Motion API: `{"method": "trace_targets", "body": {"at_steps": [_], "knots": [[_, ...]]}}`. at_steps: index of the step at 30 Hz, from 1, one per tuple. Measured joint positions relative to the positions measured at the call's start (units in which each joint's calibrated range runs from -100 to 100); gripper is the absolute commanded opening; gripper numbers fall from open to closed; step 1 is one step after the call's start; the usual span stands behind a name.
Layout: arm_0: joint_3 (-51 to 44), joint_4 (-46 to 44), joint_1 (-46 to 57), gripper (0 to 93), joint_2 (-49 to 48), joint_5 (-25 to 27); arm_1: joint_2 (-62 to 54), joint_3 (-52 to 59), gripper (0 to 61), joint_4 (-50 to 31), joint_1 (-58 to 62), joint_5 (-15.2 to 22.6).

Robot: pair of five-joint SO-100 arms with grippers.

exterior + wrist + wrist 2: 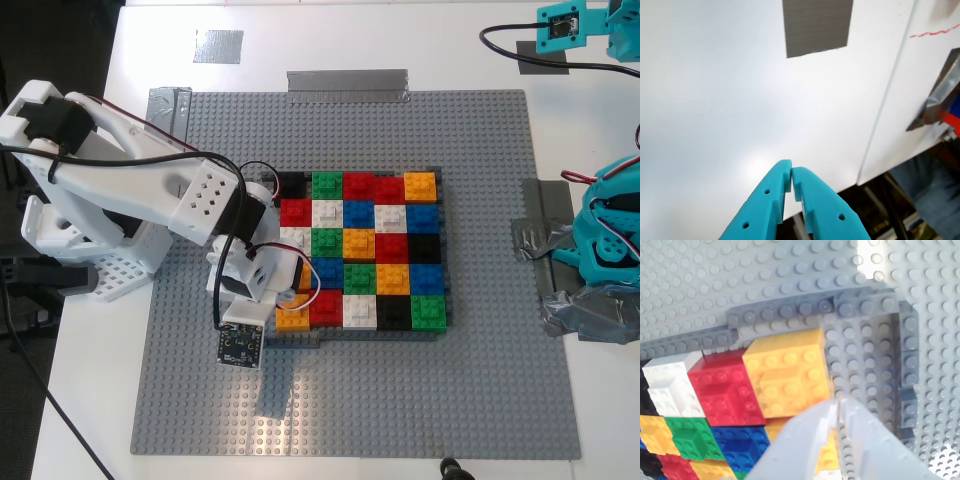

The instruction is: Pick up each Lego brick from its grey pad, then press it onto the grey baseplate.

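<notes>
My second gripper (838, 401), white, has its jaws shut and nothing shows between them. It hangs over the left edge of the coloured mosaic in the exterior view (292, 280). Just past its tips an orange brick (787, 375) sits in the mosaic's corner row (292, 319). More orange (827, 455) shows under the fingers; I cannot tell if they touch it. The grey baseplate (400, 400) lies under all of this. My first gripper (791, 172), teal, is shut and empty above the white table, short of a bare grey pad (817, 25). Its jaws are out of the exterior view.
A dark-grey frame (790, 310) rims the mosaic, with bare studs (860, 355) between it and the orange brick. Another grey pad (218, 45) lies at the exterior view's upper left. The teal arm's base (610, 235) stands at the right. The table edge (880, 130) is near my first gripper.
</notes>
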Motion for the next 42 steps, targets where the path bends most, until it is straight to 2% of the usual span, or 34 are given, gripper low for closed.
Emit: {"method": "trace_targets", "body": {"at_steps": [5, 20, 25, 37, 42], "knots": [[0.00, 0.00, 0.00, 0.0, 0.00, 0.00, 0.00, -1.45, 0.1, 0.40, -1.36, -0.05], [0.00, 0.00, 0.00, 0.0, 0.00, 0.00, 0.00, -14.89, 0.1, 13.92, -6.00, -3.27], [0.00, 0.00, 0.00, 0.0, 0.00, 0.00, -0.60, -18.28, 0.1, 15.85, -9.55, -4.06], [0.00, 0.00, 0.00, 0.0, 0.00, 0.00, -9.93, -21.37, 0.1, 20.35, -26.18, -3.52], [0.00, 0.00, 0.00, 0.0, 0.00, 0.00, -13.13, -21.37, 0.1, 24.78, -36.09, -3.52]]}}
